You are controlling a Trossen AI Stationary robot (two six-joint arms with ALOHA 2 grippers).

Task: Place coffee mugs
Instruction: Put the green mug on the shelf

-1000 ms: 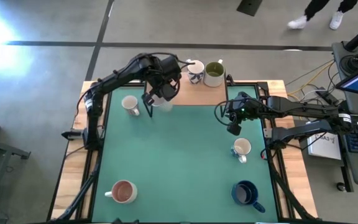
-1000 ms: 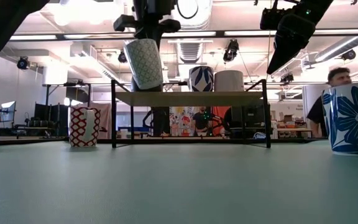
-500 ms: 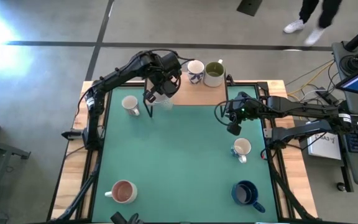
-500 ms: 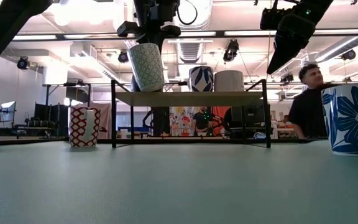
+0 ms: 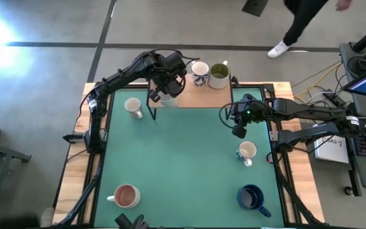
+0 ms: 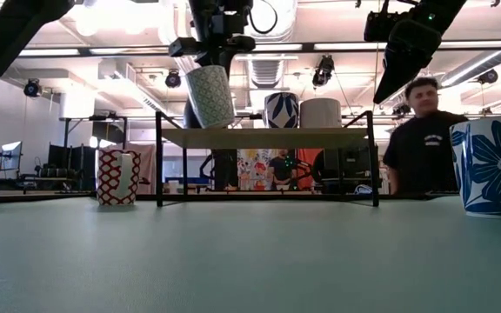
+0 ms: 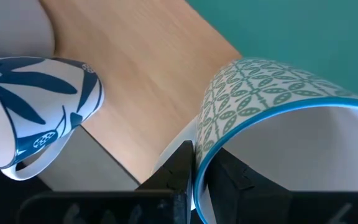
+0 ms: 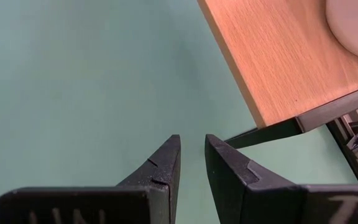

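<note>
I see the green-patterned mug (image 6: 210, 96) tilted over the wooden shelf (image 5: 196, 97) edge, its rim pinched by the left gripper (image 7: 194, 180). Blue-leaf mug (image 7: 30, 106) sits beside it. Right gripper (image 8: 191, 163) hovers empty over the green mat (image 5: 183, 165), fingers narrowly apart.

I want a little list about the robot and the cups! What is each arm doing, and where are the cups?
left gripper: jaws pinching the rim of the green-patterned mug at the wooden shelf
right gripper: empty, over the green mat
on shelf: blue-patterned mug, olive-green mug
on mat: four mugs
person: behind the table
</note>
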